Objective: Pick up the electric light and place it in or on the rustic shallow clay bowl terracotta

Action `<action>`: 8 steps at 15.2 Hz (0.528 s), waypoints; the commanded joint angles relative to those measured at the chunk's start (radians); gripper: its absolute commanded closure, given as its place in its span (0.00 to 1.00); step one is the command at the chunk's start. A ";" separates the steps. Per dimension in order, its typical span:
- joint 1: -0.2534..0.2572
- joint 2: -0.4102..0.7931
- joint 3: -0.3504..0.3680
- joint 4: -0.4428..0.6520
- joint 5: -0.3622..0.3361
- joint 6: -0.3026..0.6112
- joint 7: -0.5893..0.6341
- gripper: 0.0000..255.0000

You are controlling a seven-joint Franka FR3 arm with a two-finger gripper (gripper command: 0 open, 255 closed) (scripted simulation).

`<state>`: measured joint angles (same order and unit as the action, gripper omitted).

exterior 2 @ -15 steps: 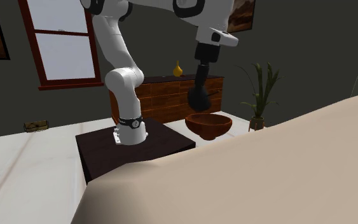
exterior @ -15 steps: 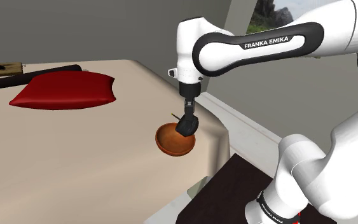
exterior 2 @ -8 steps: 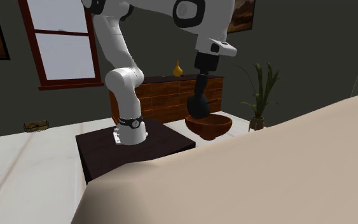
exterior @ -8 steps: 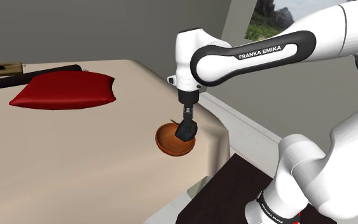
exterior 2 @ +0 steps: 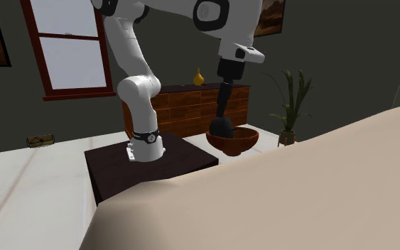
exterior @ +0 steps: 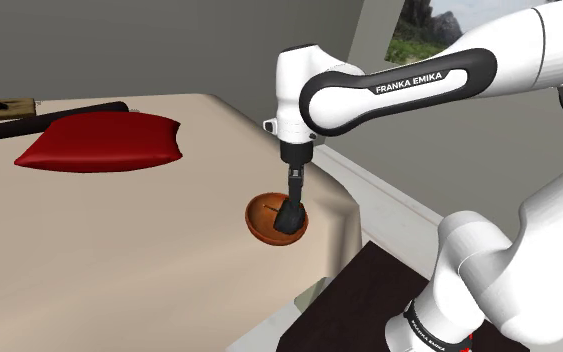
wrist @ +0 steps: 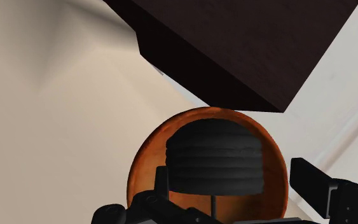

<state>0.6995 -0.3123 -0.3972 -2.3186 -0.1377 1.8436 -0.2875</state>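
nearby, dark stand (exterior: pixel 367 295) beside terracotta bowl (exterior: pixel 261 216).

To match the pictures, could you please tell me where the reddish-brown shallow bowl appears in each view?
Shoulder view: reddish-brown shallow bowl at the beige surface's corner nearest the dark brown stand.
Second exterior view: bowl right of centre, before the wooden dresser.
Wrist view: bowl behind the black ribbed lamp.
Shared landmark: that stand.

"FRANKA EMIKA" is printed in white capitals on the dark band of the arm (exterior: pixel 414 78). Small white lettering is carried on the dark ring (exterior: pixel 431 326) near its base, but cannot be read.
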 commanded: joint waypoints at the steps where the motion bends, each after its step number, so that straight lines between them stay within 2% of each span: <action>1: 0.000 0.000 0.000 0.000 0.000 0.000 0.000 0.00; 3: 0.000 0.000 0.000 0.000 0.000 0.000 0.000 0.00; 7: 0.006 -0.001 0.010 0.126 0.009 -0.127 -0.003 0.00; 8: 0.006 -0.001 0.010 0.126 0.009 -0.127 -0.003 0.00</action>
<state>0.7043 -0.3193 -0.3869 -2.2084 -0.1309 1.7284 -0.2892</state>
